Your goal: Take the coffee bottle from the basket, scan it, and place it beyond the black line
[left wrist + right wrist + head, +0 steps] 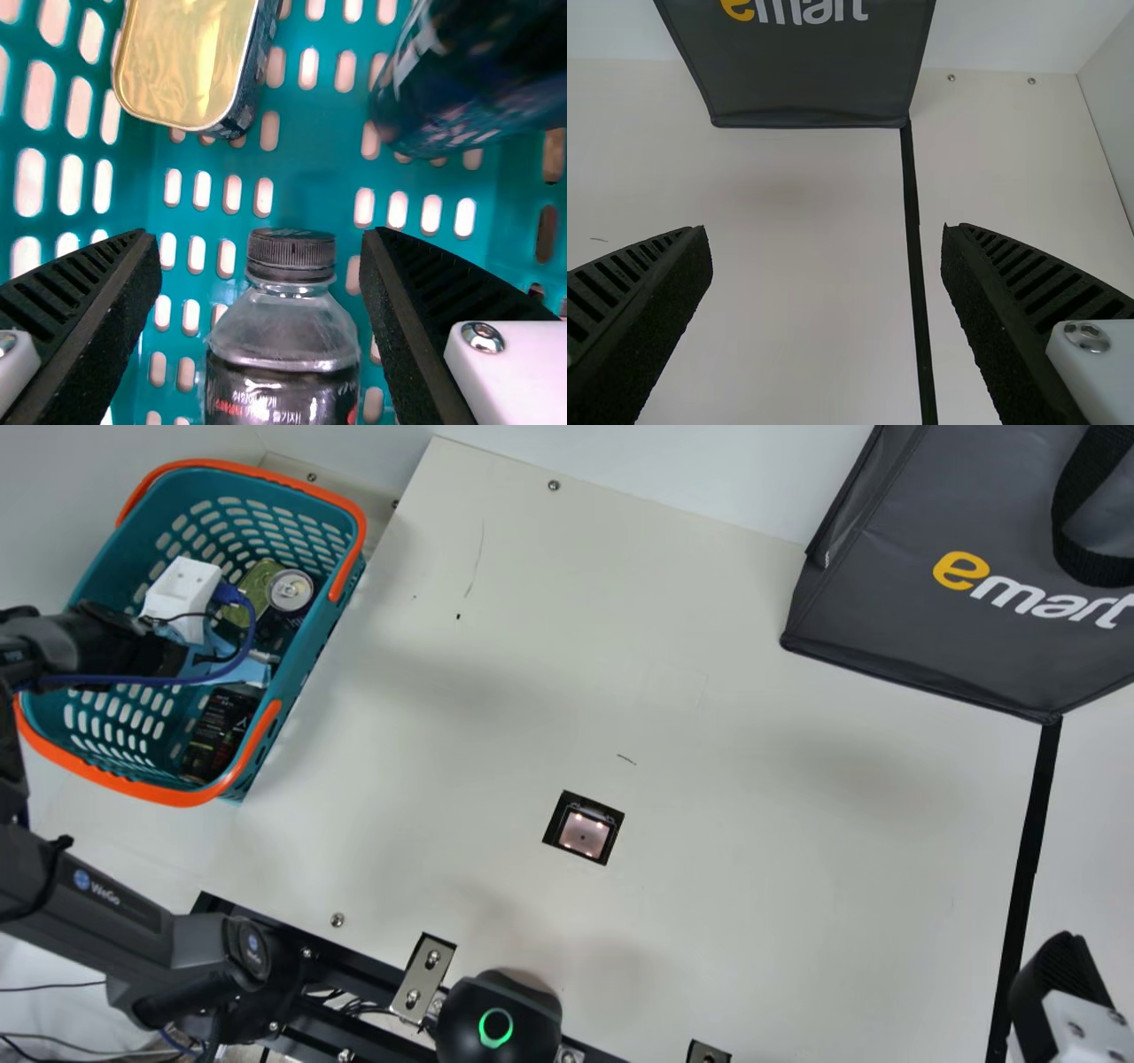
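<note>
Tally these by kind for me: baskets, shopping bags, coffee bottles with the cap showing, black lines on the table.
Basket: 1
Shopping bag: 1
Coffee bottle with its cap showing: 1
Black line: 1
Total: 4

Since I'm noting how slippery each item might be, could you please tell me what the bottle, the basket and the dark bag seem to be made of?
Bottle: clear, glossy plastic, probably; it's see-through at the shoulder.
Basket: moulded plastic, judging by its slotted teal walls.
Bag: coated fabric, perhaps; soft sheen, seamed edges.
</note>
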Tool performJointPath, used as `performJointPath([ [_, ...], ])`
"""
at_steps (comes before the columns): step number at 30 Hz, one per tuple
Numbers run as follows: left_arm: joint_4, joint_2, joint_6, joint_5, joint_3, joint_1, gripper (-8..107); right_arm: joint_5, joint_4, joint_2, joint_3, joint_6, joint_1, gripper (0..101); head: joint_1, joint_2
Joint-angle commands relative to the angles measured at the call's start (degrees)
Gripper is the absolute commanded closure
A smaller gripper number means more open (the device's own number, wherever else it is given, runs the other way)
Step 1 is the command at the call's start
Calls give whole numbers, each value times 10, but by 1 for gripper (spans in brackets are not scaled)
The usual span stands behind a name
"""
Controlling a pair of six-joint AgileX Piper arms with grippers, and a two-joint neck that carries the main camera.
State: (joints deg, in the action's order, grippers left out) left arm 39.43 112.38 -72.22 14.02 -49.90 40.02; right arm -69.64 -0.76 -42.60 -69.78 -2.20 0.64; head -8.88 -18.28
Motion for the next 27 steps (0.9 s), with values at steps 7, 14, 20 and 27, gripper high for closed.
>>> performJointPath([
  [7, 26, 32, -16, -16, -10, -4, 9, 0, 0, 0, 0, 0, 0, 10, 10, -1],
  [14, 48, 50, -28, -23, -14, -9, 9, 0, 0, 0, 0, 0, 0, 10, 10, -1],
  [20, 60, 62, -34, -26, -16, -12, 9, 1, 0, 0, 0, 0, 0, 10, 10, -1],
  [27, 69, 72, -42, -28, -20, -14, 16, 0, 0, 0, 0, 0, 0, 10, 10, -1],
])
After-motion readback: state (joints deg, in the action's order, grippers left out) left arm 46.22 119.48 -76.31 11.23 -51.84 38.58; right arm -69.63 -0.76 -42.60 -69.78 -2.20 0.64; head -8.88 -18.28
